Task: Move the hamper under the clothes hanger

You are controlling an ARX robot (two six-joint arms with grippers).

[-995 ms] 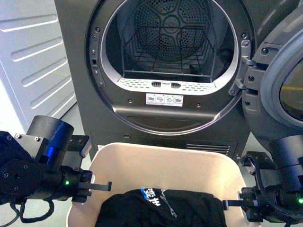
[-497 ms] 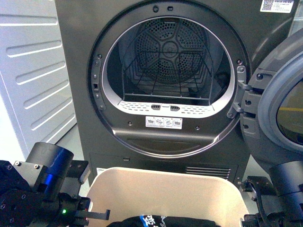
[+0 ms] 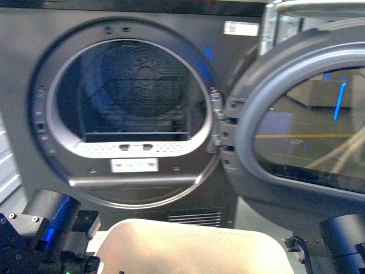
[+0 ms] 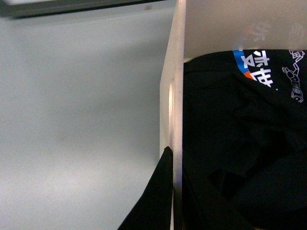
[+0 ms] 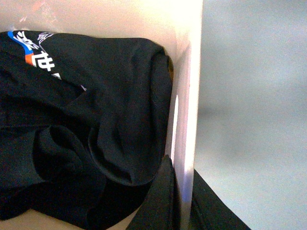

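The beige rectangular plastic hamper (image 3: pixel 188 245), holding a black printed garment (image 5: pixel 96 120), sits between the arms before the dark grey round-doored dryer (image 3: pixel 34 171). The left gripper (image 4: pixel 175 165) and right gripper (image 5: pixel 181 167) each pinch a side wall. The carry looks underway; next, find the rack, unseen here.

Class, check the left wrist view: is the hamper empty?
No: in the left wrist view a black garment with printed lettering lies inside the hamper.

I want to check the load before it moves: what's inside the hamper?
A crumpled black garment with white, blue and orange print lies in the hamper. Anything beneath it is covered.
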